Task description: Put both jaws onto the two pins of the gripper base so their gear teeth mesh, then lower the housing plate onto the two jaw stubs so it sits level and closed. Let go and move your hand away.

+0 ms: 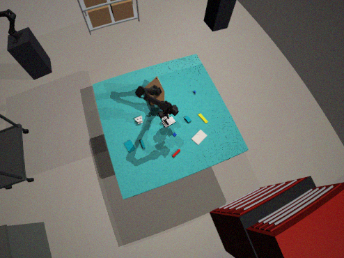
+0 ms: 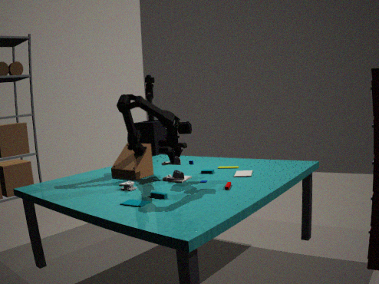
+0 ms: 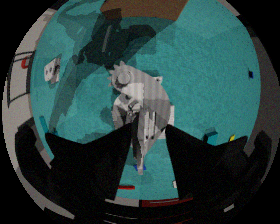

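My gripper (image 2: 175, 161) (image 3: 149, 127) is shut on a grey jaw (image 3: 154, 95), whose round geared end points away from the fingers. It holds the jaw above the gripper base, clear of it. The white gripper base (image 1: 170, 121) (image 2: 184, 179) (image 3: 171, 114) lies on the table, largely hidden under the jaw in the wrist view. A dark raised part (image 2: 178, 173) stands on the base; I cannot tell whether it is the other jaw. The pins are not clear to see. The white housing plate (image 1: 138, 120) (image 2: 127, 186) (image 3: 51, 70) with two holes lies apart, to one side.
Around the base on the teal table (image 1: 139, 177) lie a teal block (image 1: 187, 119), a yellow bar (image 1: 202, 118), a white slab (image 1: 199, 137), a red bar (image 1: 176, 153) and a small blue piece (image 1: 174, 134). Two more teal pieces lie beyond the housing plate.
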### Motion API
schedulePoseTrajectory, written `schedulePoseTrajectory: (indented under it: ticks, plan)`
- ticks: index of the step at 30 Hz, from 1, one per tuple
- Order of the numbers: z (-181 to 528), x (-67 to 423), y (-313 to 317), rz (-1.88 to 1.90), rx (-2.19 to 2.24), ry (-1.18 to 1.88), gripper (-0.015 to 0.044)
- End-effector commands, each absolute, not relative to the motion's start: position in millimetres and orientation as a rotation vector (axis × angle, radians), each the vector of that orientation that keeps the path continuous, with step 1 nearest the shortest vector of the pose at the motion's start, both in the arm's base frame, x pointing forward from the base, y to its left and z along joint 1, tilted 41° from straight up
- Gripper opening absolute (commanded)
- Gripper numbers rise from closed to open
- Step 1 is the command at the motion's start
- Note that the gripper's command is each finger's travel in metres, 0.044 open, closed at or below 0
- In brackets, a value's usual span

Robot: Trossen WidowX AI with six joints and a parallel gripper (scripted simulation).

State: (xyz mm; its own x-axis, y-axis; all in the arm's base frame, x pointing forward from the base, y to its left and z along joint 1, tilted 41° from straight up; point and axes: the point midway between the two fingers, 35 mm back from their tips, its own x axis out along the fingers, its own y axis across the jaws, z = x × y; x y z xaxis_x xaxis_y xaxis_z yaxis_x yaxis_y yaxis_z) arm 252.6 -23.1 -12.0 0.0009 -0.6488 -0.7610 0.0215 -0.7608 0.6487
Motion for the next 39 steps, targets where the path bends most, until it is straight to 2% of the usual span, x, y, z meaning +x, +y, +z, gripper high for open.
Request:
schedulePoseTrajectory:
  ticks: [1,8,39]
  plan:
    - [-19,262,-17,-1.816,1.803,-0.647,0.0134]
    - [-29,275,-8,-1.815,1.805,-0.648,0.0134]
    - [-29,274,-8,-1.815,1.814,-0.662,0.0134]
